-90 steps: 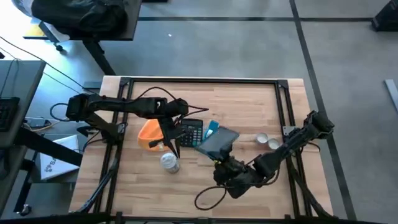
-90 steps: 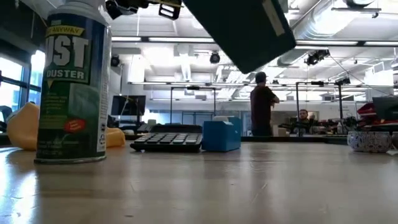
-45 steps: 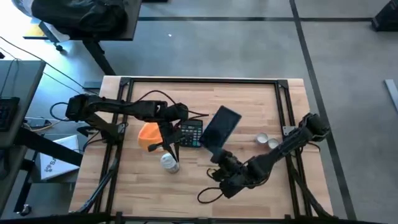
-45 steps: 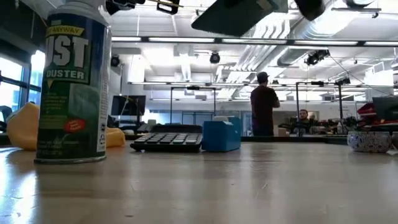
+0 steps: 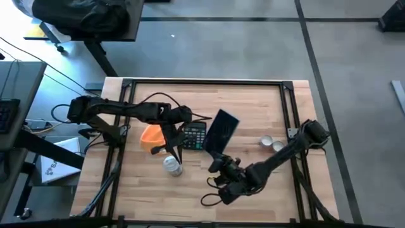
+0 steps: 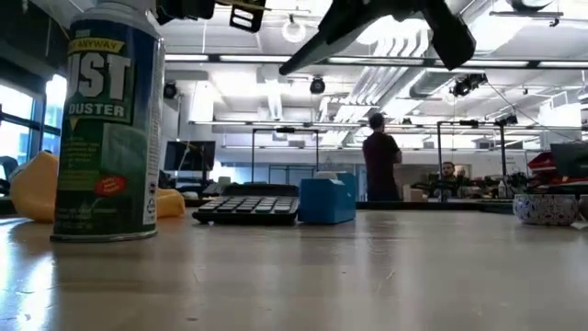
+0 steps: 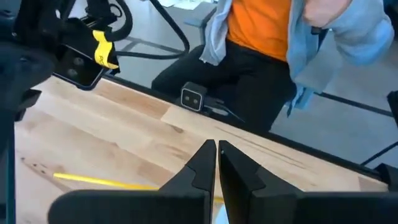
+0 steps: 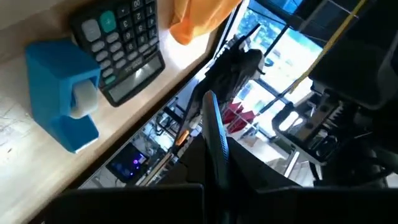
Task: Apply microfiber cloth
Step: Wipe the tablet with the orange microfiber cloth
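Since 3 s ago the dark flat panel (image 5: 221,131) held by the right gripper (image 5: 217,162) has been lifted off the table and tipped up: it lay flat over the blue object, and now stands steep, leaning toward the calculator (image 5: 195,135). In the low view it's just a thin dark edge (image 6: 367,23) high up. My read: the panel is being presented for wiping, so the cloth step hasn't begun yet.

Right gripper: clenched on the panel's near edge, seen edge-on between the fingers in the right wrist view (image 8: 214,134). Arm runs long and low from the right-side base, reaching left across the near half of the table, wrist cocked up.

Left gripper (image 5: 169,134): fingers pressed together (image 7: 216,163), nothing between them; hovers just right of the microfiber cloth (image 5: 152,137), near the calculator's left edge. Arm stretched from the left base, elbow out, wrist pointing down.

Cloth sits crumpled on the table, left of centre, w/ the duster can (image 5: 172,165) just nearer and the blue object (image 6: 327,199) right of the calculator. Cloth untouched; a grab is needed first.
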Controlling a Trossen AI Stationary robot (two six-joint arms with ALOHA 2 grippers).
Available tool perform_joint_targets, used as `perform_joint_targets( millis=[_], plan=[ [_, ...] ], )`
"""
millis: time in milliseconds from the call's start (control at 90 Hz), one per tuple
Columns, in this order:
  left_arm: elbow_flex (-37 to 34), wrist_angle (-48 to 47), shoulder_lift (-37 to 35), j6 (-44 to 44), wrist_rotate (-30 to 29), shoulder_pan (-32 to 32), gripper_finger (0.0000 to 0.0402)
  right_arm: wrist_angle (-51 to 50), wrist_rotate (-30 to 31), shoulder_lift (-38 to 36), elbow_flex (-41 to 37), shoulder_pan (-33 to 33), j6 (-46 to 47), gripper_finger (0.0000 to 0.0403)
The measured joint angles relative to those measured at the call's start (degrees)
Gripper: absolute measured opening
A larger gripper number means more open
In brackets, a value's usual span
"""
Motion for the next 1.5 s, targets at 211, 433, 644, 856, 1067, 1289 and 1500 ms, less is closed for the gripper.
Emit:
perform_joint_targets(
  millis=[211, 433, 644, 856, 1067, 1289, 1500],
  plan=[
    [0.0, -1.0, 0.0, 0.5, 0.0, 0.0, 0.0000, -4.9, -0.9, 0.9, -0.5, 0.0, -5.3, 0.0000],
    [0.1, -3.4, 0.0, 0.0, -1.1, 0.0, 0.0000, -7.9, 0.0, 1.8, -0.5, 0.0, -5.2, 0.0000],
    [0.1, -3.6, 0.0, 0.0, -1.8, 0.2, 0.0000, -7.6, 0.7, 1.8, -0.5, 0.0, -3.8, 0.0000],
    [0.1, -3.7, 0.0, -0.1, -2.2, 1.9, 0.0000, -7.6, 1.7, 1.8, -0.5, -0.3, -4.4, 0.0000],
    [0.1, -3.9, 0.0, -0.1, -2.4, 3.6, 0.0000, -7.6, -0.1, 1.8, -0.5, -1.2, -5.7, 0.0000],
    [0.1, -4.0, -0.3, -0.1, -2.4, 2.9, 0.0000, -7.6, -0.9, 1.8, -0.5, -1.8, -7.5, 0.0000],
    [1.6, -4.1, -1.7, -0.3, -4.2, 1.4, 0.0000, -6.3, -1.2, 1.8, -0.5, -2.7, -11.8, 0.0000]
  ],
)
